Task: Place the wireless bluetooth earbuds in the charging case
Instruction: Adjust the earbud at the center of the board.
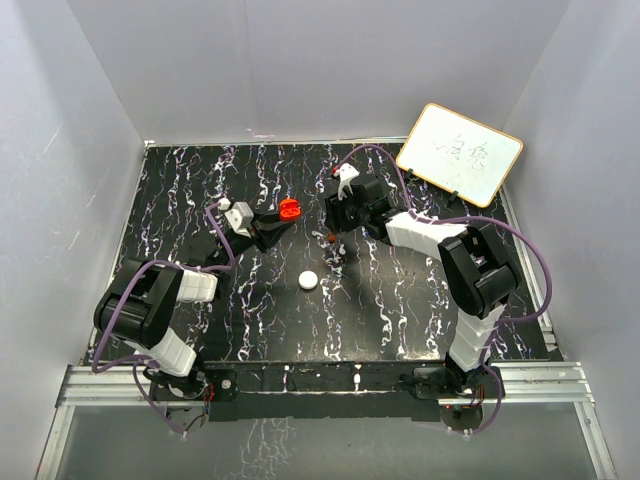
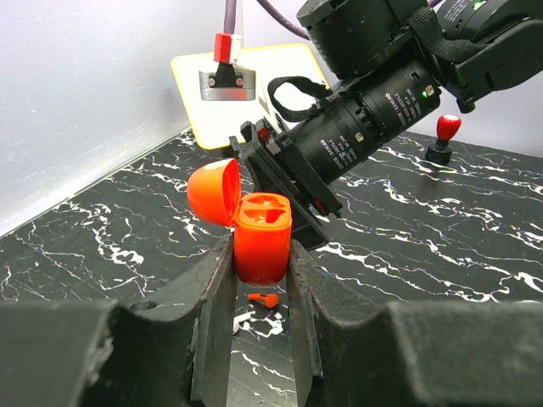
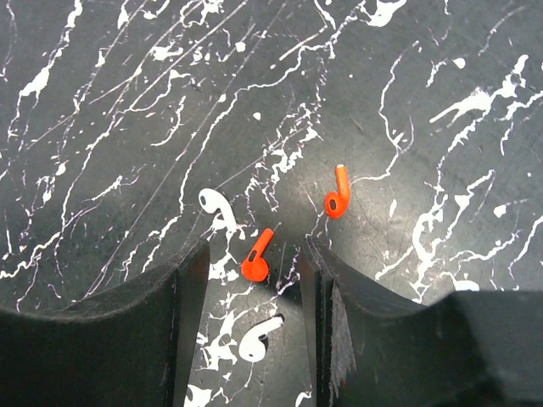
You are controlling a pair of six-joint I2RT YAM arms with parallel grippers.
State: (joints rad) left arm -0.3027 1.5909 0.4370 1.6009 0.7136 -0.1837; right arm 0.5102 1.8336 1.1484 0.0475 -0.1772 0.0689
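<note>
My left gripper (image 1: 281, 216) (image 2: 261, 270) is shut on the open orange-red charging case (image 1: 290, 208) (image 2: 263, 237), held upright above the table with its lid (image 2: 212, 191) hinged back. Two small orange-red earbuds lie on the table in the right wrist view. One (image 3: 256, 256) is directly between the open fingers of my right gripper (image 1: 334, 238) (image 3: 254, 248), and the other (image 3: 338, 193) is just beyond the right finger. Neither is gripped. One earbud (image 2: 265, 298) also shows on the table below the case.
Two white earbuds (image 3: 219, 209) (image 3: 259, 339) lie close beside the red ones. A white round puck (image 1: 308, 281) sits mid-table. A whiteboard (image 1: 459, 153) leans at the back right. The right arm's wrist (image 2: 356, 127) hangs just to the right of the case.
</note>
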